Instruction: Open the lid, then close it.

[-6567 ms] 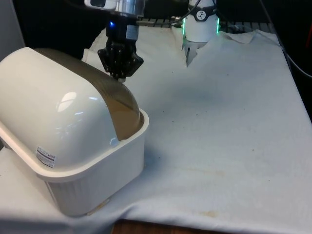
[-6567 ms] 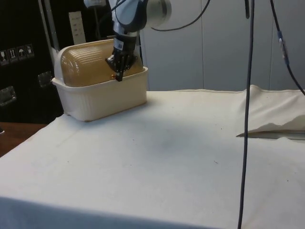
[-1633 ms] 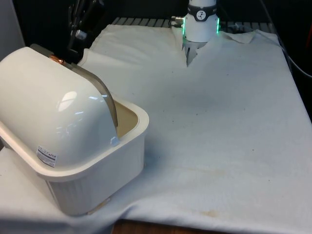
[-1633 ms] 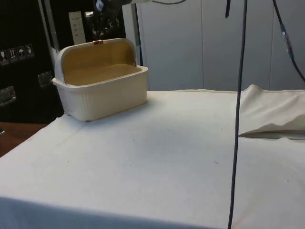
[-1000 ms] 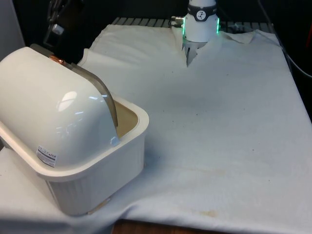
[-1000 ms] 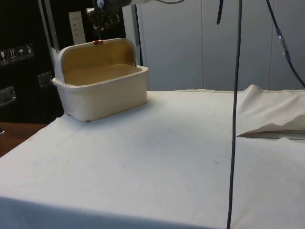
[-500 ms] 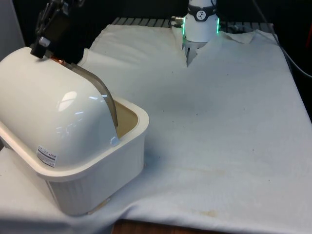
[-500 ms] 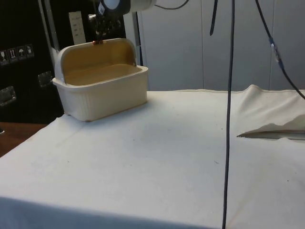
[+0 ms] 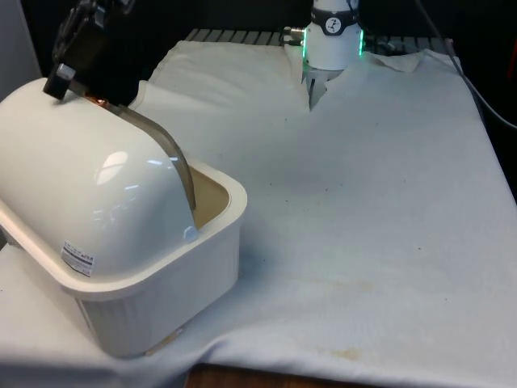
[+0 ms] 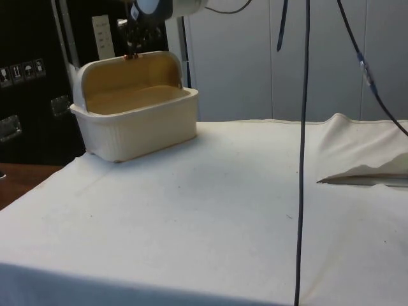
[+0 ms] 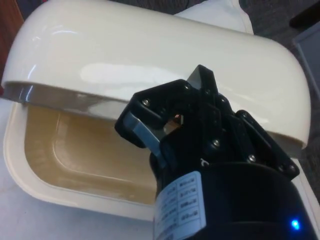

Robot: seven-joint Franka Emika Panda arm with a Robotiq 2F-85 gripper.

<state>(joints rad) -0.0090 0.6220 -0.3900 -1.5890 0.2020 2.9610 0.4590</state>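
Observation:
A cream bread box (image 9: pixel 153 283) stands at the front view's left with one end to that camera. Its smoky roll-top lid (image 9: pixel 173 158) is slid back under the dome, so the box is open and its tan inside (image 10: pixel 131 95) shows in the side view. A small copper knob (image 9: pixel 97 101) sits on the lid's edge at the top of the dome. My black gripper (image 9: pixel 66 82) is right at that knob (image 10: pixel 131 57), tilted, fingers open. In the wrist view the gripper (image 11: pixel 172 112) hovers over the lid's edge (image 11: pixel 50 95), a copper glint between the finger bases.
White cloth (image 9: pixel 363 202) covers the table to the front view's right of the box. A fold of cloth (image 10: pixel 363 169) is bunched at the side view's right. A black cable (image 10: pixel 301 159) hangs down in front of the side camera.
The lid went from shut to rolled back open. Over the last second my gripper has stayed at the copper knob; the lid has stayed open.

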